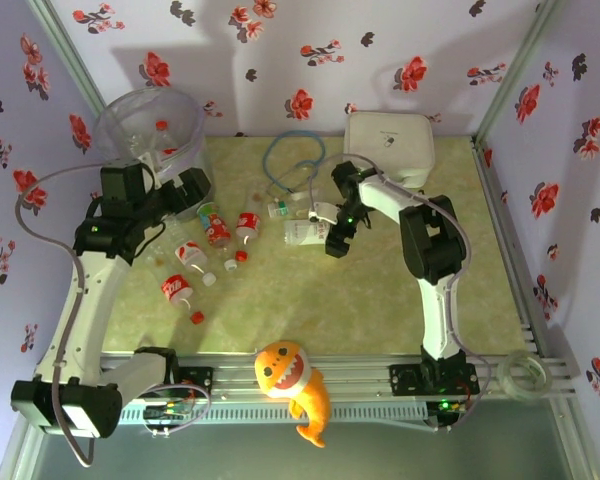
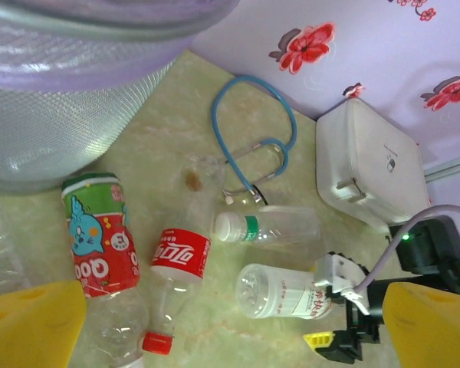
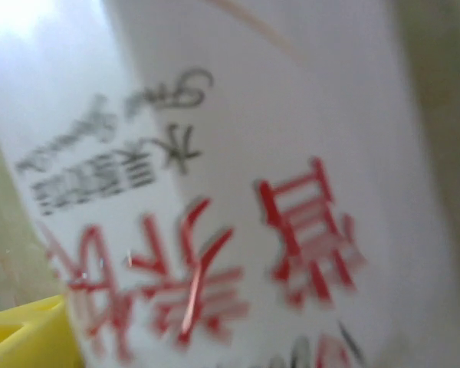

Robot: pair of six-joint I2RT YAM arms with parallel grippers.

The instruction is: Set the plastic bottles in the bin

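Since the clear, white-labelled plastic bottle (image 2: 280,293) at worktop (image 1: 380,300) centre looks light, crushable and slick, grip its labelled waist gently. Right end effector (image 1: 330,243) sits at it, closure untellable; left end effector (image 2: 230,326) hangs open.

Lilac walls (image 1: 450,40) printed with red and dark flowers enclose a pale yellow-green marbled tabletop (image 1: 360,300) (grey metal corner posts (image 1: 72,55)).

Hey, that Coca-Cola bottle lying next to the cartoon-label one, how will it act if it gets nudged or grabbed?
The Coca-Cola bottle looks empty, so it is probably light. Lying on its round side, it would likely roll. Its thin clear wall may dent when squeezed.
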